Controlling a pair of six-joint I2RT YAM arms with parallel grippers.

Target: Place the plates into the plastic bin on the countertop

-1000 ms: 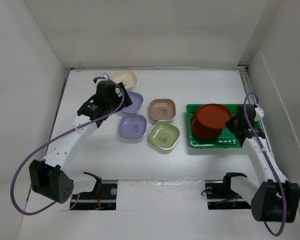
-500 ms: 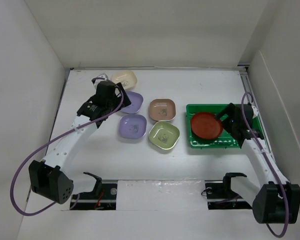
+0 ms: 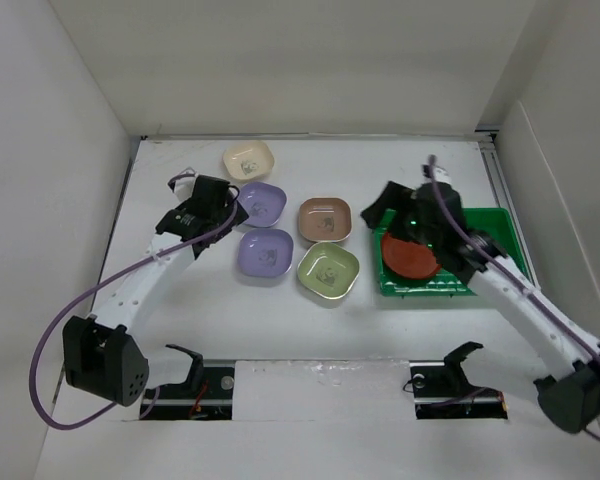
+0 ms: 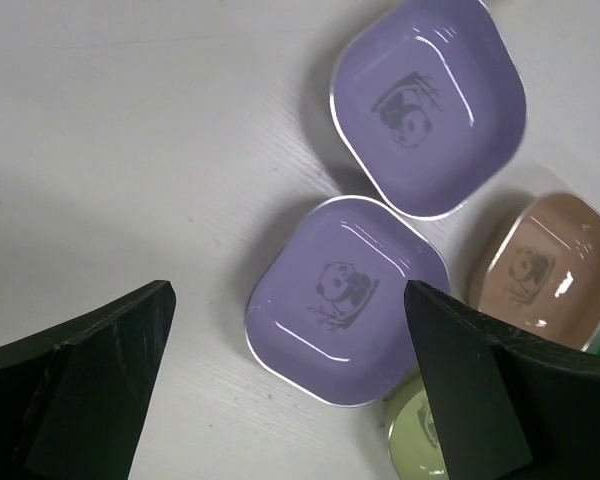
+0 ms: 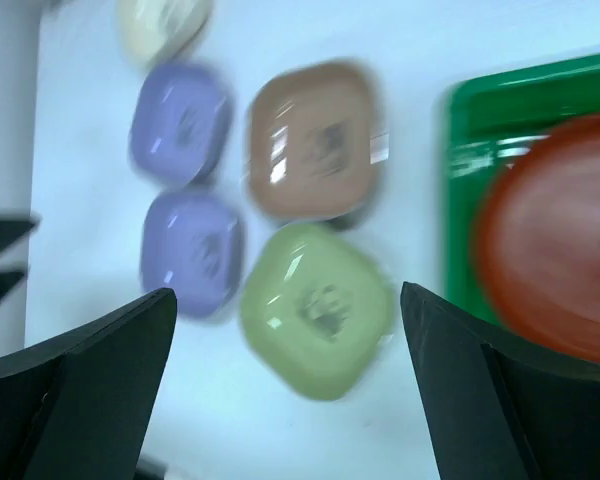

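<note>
Five rounded-square plates lie on the white countertop [image 3: 180, 300]: cream [image 3: 248, 158], two lavender [image 3: 261, 203] [image 3: 264, 251], tan-pink [image 3: 325, 219] and olive green [image 3: 328, 271]. A round red-orange plate [image 3: 410, 255] lies in the left end of the green plastic bin [image 3: 500, 225]. My left gripper [image 3: 230, 208] hangs open and empty just left of the lavender pair; its wrist view shows the nearer lavender plate [image 4: 345, 300] between its fingers, well below. My right gripper [image 3: 377, 214] is open and empty above the bin's left edge. Its blurred wrist view shows the olive plate [image 5: 315, 310] and the red plate [image 5: 560, 245].
White walls close in the countertop on the left, back and right. The bin's right half [image 3: 490, 240] shows bare ribbed floor. A black mounting rail [image 3: 320, 385] runs along the near edge by the arm bases.
My right gripper opened and let the red plate down into the bin, then swung left toward the middle plates. The left gripper shifted slightly left of the lavender plates.
</note>
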